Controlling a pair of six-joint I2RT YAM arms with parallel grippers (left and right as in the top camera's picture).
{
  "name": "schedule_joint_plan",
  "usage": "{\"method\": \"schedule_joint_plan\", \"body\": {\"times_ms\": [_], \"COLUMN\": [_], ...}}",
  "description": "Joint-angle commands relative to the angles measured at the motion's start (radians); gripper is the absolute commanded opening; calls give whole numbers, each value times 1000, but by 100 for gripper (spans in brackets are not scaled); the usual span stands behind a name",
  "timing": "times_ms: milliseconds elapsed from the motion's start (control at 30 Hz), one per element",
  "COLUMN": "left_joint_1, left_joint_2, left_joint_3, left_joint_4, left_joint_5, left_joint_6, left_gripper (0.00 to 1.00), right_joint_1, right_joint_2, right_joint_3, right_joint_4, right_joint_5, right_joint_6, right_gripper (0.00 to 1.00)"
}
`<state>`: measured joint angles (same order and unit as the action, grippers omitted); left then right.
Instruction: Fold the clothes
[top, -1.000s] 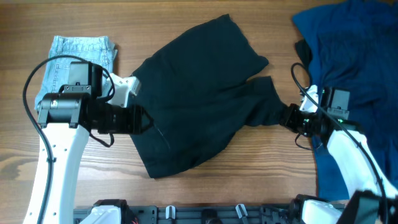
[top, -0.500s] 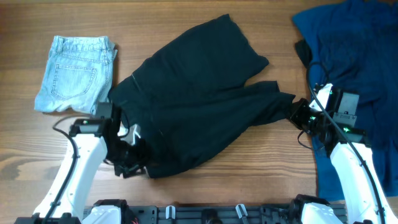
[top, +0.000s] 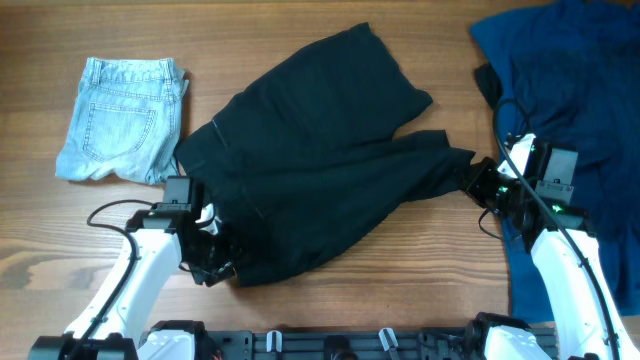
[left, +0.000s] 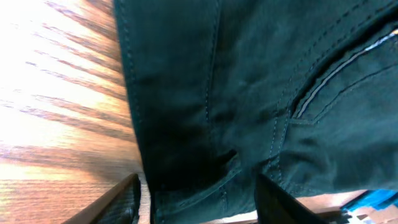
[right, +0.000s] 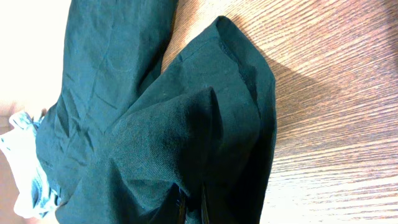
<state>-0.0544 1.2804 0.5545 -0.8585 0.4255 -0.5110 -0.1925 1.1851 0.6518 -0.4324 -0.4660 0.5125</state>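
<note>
While my right gripper (top: 480, 186) pinches a leg of the big black fabric shorts (top: 320, 160), my left gripper's (left: 198, 190) jaws sit wide open. They straddle the shorts' edge.

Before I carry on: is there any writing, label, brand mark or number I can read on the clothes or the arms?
No text is readable in any view.
black shorts: plain fabric and stitching only, including close up in the left wrist view.
denim shorts: back pocket shows, no legible patch.
blue garment: no print visible.
</note>
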Motion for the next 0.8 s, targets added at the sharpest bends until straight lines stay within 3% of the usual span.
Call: {"method": "schedule_joint_plan", "body": {"times_ms": [0, 67, 300, 467, 533, 667, 767], "left_joint_1": [-50, -66, -67, -67, -67, -67, -67], "left_joint_2": [9, 9, -18, -145, -197, -269, -286], "left_joint_3": [-16, -16, 83, 387, 524, 820, 987], "left_joint_4": [57, 112, 115, -49, -94, -262, -286], "left_joint_5": [59, 146, 345, 343, 296, -136, -222], "left_joint_6": [5, 37, 209, 359, 397, 388, 416], "left_gripper": [25, 4, 4, 4, 4, 4, 4], "right_joint_1": [3, 2, 2, 2, 2, -52, -101], "right_joint_2": [-11, -11, -11, -11, -11, -11, -11], "right_joint_3": [31, 31, 108, 279, 386, 551, 644], "right_joint_4": [9, 17, -20, -201, -286, -347, -346], "right_joint_5": [21, 21, -28, 35, 90, 43, -19], "right_joint_6": [8, 9, -57, -72, -65, 14, 10], "right_gripper": [4, 4, 4, 4, 4, 4, 4]}}
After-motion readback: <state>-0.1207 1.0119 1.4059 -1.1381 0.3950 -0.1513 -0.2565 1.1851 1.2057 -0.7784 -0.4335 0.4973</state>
